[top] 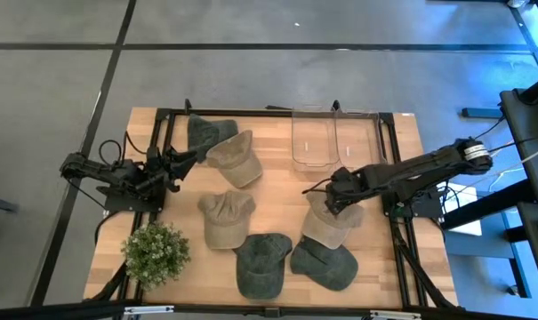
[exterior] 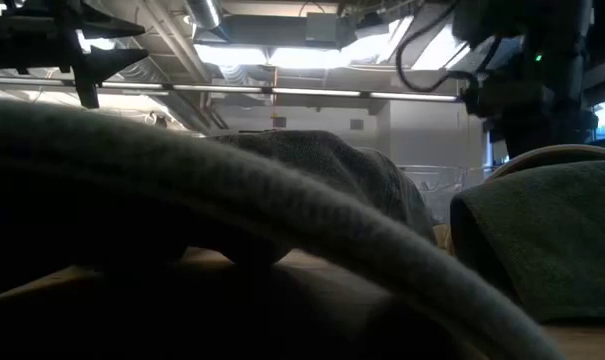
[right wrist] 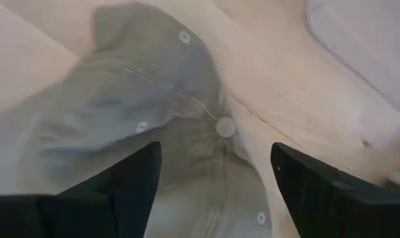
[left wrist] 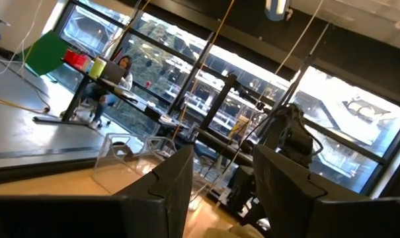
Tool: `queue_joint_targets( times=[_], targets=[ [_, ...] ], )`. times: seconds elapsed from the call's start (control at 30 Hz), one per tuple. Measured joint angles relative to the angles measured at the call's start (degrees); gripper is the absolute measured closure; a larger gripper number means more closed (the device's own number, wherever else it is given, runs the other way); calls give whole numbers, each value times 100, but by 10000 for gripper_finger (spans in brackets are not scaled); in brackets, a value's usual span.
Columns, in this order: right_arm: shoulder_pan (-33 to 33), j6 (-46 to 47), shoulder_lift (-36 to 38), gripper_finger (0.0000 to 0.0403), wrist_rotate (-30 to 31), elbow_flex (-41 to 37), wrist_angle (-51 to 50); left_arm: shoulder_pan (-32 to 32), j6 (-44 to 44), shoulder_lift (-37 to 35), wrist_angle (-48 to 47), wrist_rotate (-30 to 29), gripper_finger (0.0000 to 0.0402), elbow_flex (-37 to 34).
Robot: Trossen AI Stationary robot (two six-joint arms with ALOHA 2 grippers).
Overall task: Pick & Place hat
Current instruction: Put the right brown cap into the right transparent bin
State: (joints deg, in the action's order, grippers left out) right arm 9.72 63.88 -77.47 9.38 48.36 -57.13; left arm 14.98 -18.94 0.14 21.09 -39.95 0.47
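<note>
Several caps lie on the wooden table (top: 277, 191). A tan cap (top: 329, 227) rests crown up at the right, overlapping a dark green cap (top: 326, 265). My right gripper (top: 333, 203) hovers open just over the tan cap. In the right wrist view (right wrist: 216, 172) its fingers stand on either side of the crown's top button (right wrist: 225, 125). My left gripper (top: 187, 160) is open and empty at the table's left. It points toward a dark green cap (top: 206, 133) and a tan cap (top: 235, 158).
Two clear plastic bins (top: 331, 138) stand at the far edge, beyond my right gripper. Another tan cap (top: 226, 218) and a dark green cap (top: 262, 262) lie mid-table. A potted green plant (top: 156, 253) stands at the near left corner.
</note>
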Motion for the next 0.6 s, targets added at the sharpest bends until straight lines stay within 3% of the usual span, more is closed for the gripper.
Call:
queue_joint_targets(
  times=[0.3, 0.6],
  targets=[
    [-372, -1022, -522, 132, -414, -33, 298, 0, -678, 0, -536, 7, 247, 0],
    [-389, -999, -61, 151, -731, -1086, 1687, 0, -919, 0, -768, -52, 247, 0]
  ],
)
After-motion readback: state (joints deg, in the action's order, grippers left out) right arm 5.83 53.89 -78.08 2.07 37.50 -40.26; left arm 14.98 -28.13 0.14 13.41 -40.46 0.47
